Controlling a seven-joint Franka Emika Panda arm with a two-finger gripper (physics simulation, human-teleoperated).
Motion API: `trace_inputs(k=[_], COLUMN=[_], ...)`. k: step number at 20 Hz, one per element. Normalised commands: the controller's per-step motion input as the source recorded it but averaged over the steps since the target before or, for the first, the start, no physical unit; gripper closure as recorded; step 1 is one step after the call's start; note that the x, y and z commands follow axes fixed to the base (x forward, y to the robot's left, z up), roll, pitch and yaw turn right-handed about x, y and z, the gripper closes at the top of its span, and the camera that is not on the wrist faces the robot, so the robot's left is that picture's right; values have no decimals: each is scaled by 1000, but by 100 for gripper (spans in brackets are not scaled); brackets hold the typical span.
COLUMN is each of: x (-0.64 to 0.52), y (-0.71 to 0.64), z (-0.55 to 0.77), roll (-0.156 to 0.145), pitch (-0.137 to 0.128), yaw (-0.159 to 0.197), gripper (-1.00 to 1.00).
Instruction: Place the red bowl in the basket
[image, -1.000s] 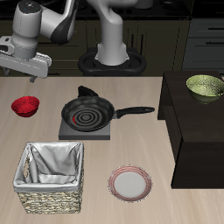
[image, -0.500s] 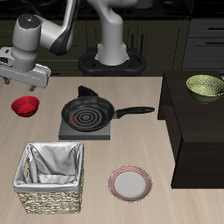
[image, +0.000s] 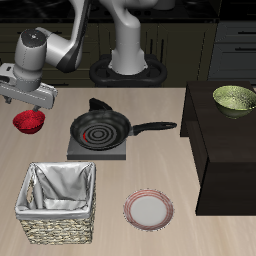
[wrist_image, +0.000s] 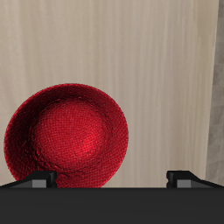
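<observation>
Below your gripper (image: 33, 106) sits the red bowl (image: 30, 122), resting on the wooden table (image: 150, 180) near its back part and beside the stove plate (image: 99, 144); in the exterior view the claw hangs just over the bowl's rim, and you cannot tell there whether it touches. From the wrist camera you see the red bowl (wrist_image: 67, 136) upright and empty, off to one side of the line between your fingertips (wrist_image: 39, 179), which stand wide apart with nothing between them. Your basket (image: 58, 203), one only, stands near the table's front edge, well apart from the bowl, and holds nothing but its grey-white cloth lining. One frying pan (image: 102, 128) rests on the stove plate, its handle pointing toward the dark cabinet (image: 225, 150). On that cabinet you have one olive-green bowl (image: 234, 98). One flat plate (image: 148, 210) with a pinkish rim lies bare beside the basket.
</observation>
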Motion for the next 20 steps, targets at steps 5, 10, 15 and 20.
trace_inputs(k=[5,10,15,20], x=[-30,-53,-27,-38], y=[-67,-74,-100,9], z=[-297,-393,-248,-59], roll=[-17,-20,-7,9], pitch=[44,53,34,-5], yaw=[-19,-17,-20,-15], gripper=[-100,-100,-100,100])
